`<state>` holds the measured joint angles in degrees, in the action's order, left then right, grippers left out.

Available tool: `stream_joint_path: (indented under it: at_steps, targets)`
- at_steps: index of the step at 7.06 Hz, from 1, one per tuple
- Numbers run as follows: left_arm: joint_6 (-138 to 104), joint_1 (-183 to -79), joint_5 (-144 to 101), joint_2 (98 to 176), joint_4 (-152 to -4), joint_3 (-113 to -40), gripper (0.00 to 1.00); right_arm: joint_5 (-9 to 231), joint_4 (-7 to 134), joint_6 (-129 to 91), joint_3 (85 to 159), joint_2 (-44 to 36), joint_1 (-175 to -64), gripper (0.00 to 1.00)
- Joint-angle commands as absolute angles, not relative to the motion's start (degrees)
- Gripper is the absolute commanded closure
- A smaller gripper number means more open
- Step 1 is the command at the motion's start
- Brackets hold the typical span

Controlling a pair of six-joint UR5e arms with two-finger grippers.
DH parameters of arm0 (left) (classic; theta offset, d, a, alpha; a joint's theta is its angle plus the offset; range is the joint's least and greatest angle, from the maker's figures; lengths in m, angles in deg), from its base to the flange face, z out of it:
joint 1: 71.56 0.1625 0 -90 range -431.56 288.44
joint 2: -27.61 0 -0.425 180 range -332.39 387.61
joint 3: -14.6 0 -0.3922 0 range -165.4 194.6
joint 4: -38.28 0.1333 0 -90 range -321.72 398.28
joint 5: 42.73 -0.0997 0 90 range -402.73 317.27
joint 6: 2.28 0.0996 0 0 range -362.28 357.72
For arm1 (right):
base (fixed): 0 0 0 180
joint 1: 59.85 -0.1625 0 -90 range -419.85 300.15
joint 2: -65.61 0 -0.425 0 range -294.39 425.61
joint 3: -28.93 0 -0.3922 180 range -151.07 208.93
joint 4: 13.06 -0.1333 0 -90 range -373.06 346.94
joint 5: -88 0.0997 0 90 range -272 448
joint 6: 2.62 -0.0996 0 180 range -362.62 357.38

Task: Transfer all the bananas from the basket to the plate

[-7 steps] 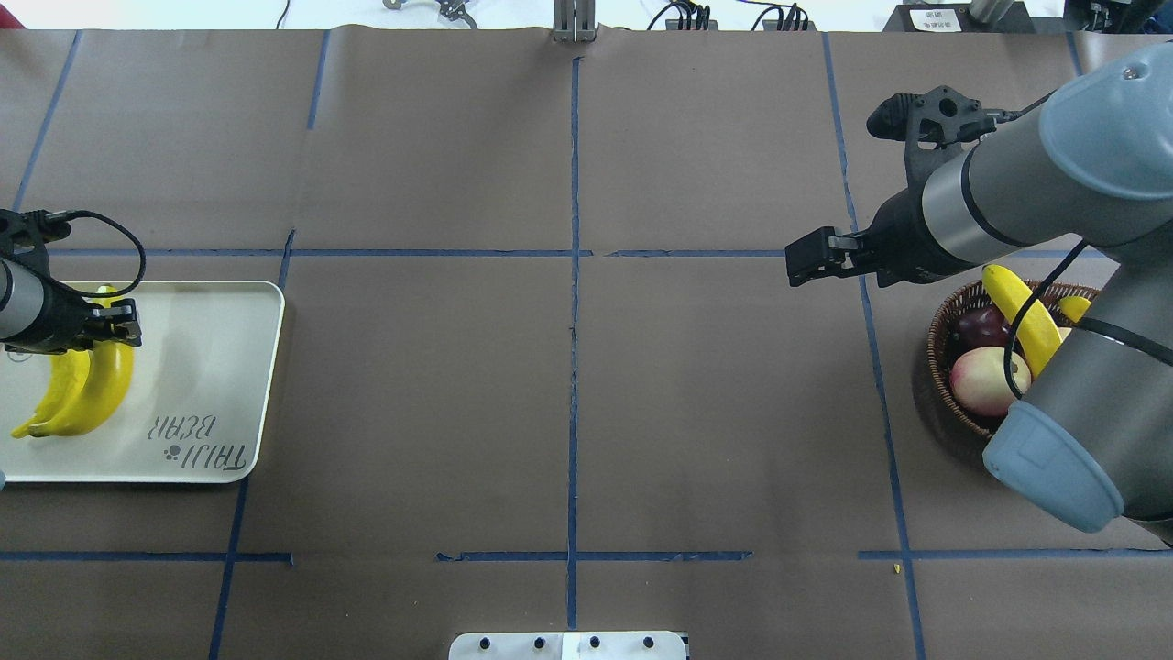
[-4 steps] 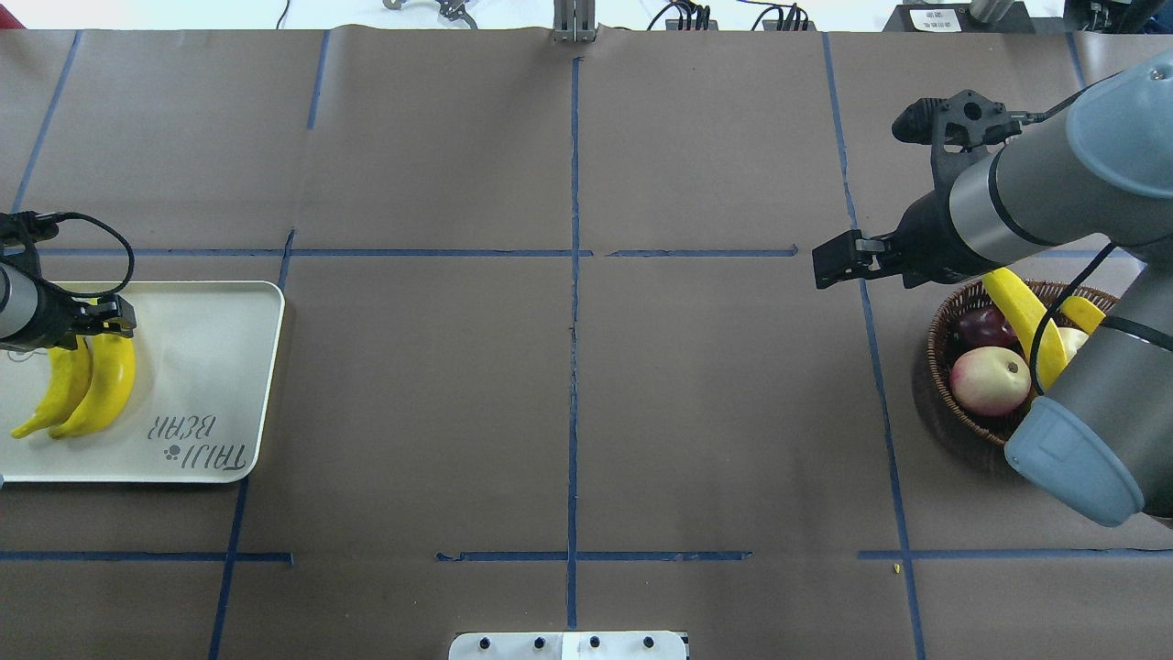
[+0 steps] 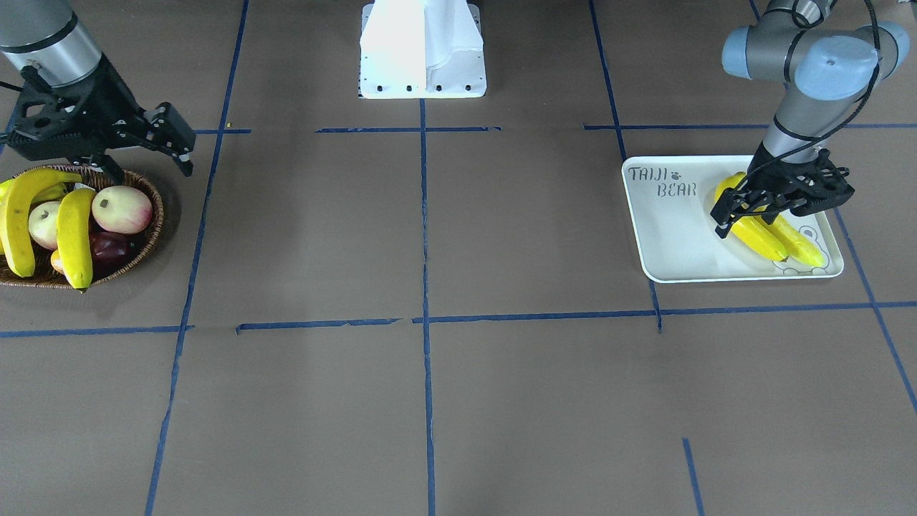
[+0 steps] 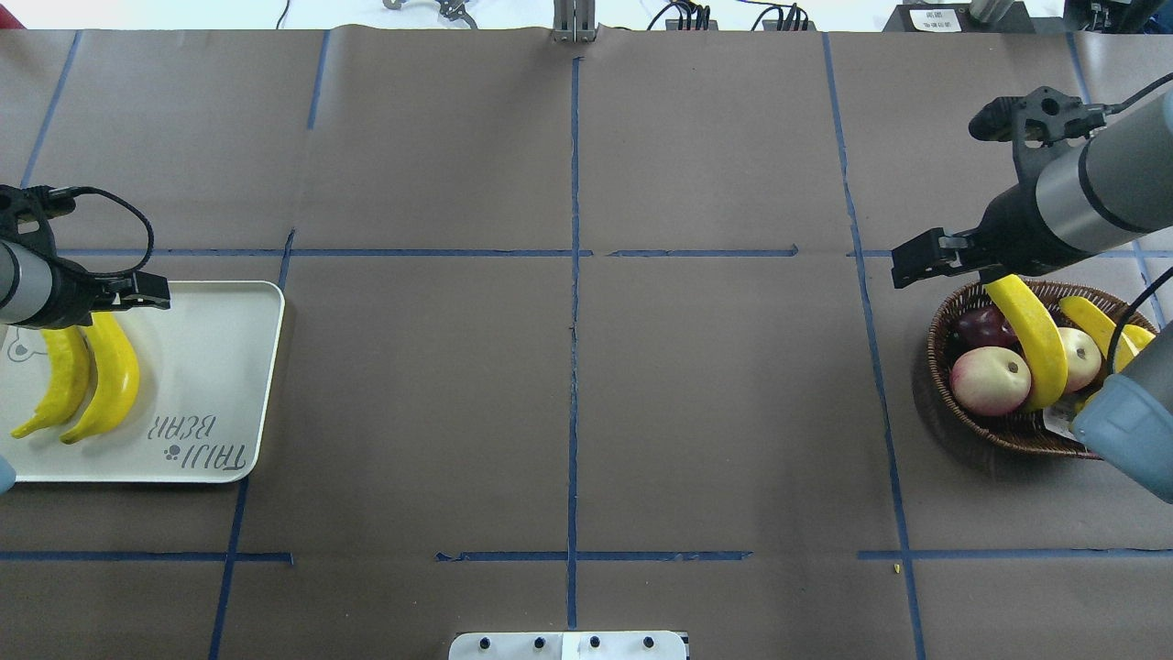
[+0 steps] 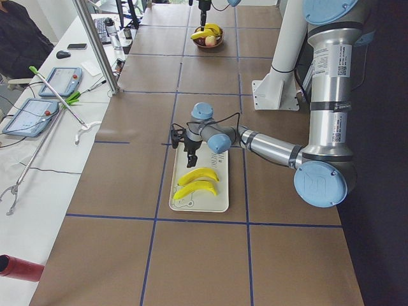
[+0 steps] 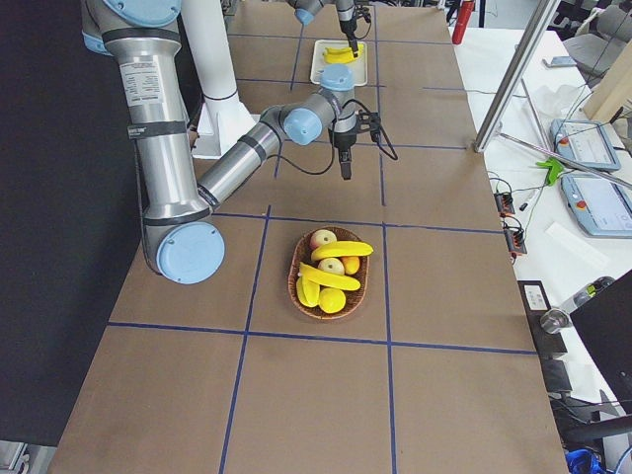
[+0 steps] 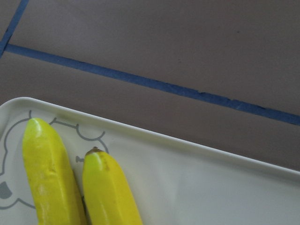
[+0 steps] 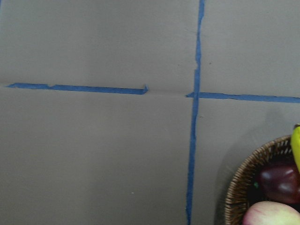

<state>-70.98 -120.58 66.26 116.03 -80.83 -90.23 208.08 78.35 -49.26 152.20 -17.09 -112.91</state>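
Two yellow bananas [image 4: 115, 376] [image 4: 60, 380] lie side by side on the white plate [image 4: 202, 367] at the left; they also show in the front view [image 3: 756, 231] and the left wrist view [image 7: 110, 192]. My left gripper [image 4: 154, 295] is open and empty, over their far tips. The wicker basket [image 4: 935, 339] at the right holds more bananas, one long one [image 4: 1031, 335] on top and another [image 4: 1095, 321] behind it. My right gripper [image 4: 903, 266] is open and empty, just beyond the basket's far-left rim, above the table.
Pink-cream round fruits [image 4: 990, 380] and a dark red-purple fruit [image 4: 981, 323] share the basket. The white robot base [image 3: 423, 50] stands at the middle of the table's near edge. Blue tape lines cross the brown table cover. My right arm's elbow [image 4: 1132, 426] overhangs the basket's right side.
My right gripper has moved right, up to the basket's far rim. My left gripper has drawn off the banana toward the plate's far edge; that banana now lies free beside the other.
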Motion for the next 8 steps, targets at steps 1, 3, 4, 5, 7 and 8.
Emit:
stream_joint_path:
  at_steps: [1,3,4,5,7,8]
  targets:
    - [-75.46,-120.52,70.38,119.08,-80.98,-92.27,0.0,210.42,78.26,-40.54,152.24,-24.62,-117.67,0.0]
    - [-78.2,-120.34,70.82,121.46,-80.9,-92.36,0.0,210.43,77.91,-32.44,151.63,-30.18,-119.61,0.0]
    - [-78.91,-120.34,70.91,122.08,-80.9,-92.45,0.0,211.65,77.47,-32.42,151.37,-31.76,-121.36,0.0]
    - [-79.01,-120.34,70.82,122.18,-80.9,-92.45,0.0,216.62,74.25,-32.07,150.06,-35.26,-125.29,0.0]
    - [-81.1,-120.25,70.91,123.31,-80.72,-92.45,0.0,220.18,67.21,-35.56,144.89,-38.71,-128.05,0.0]
    - [-83.29,-119.21,70.73,123.84,-80.81,-92.54,0.0,220.45,64.23,-41.59,143.91,-40.29,-128.23,0.0]
